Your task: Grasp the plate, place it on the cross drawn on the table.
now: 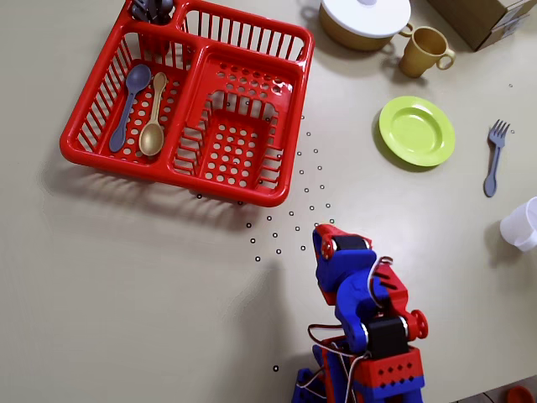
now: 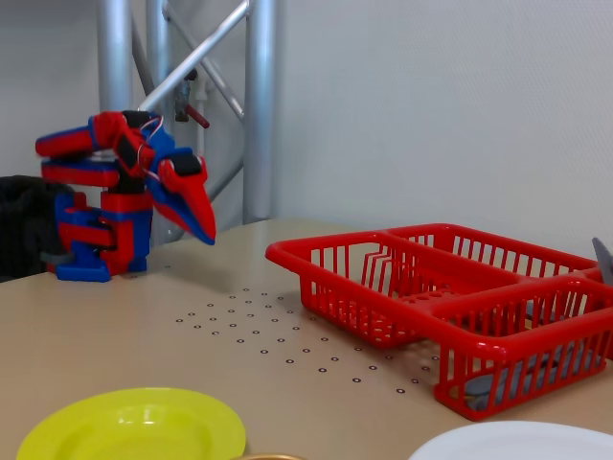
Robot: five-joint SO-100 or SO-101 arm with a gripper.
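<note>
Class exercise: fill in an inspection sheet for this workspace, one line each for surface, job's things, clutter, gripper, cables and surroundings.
Surface: beige table, cluster of black dots.
Job's things: green plate flat on the table, untouched; cross not made out.
Clutter: red basket holding spoons; lidded pot, yellow cup, fork, white cup.
Gripper: gripper empty, shut, far from the plate.
Cables: red wires at the arm base.
Surroundings: metal truss, cardboard box.

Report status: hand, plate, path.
Hand shut, empty, folded near the base. Plate untouched on the table, beside the yellow cup. Cross not visible. Nothing between hand and plate.
</note>
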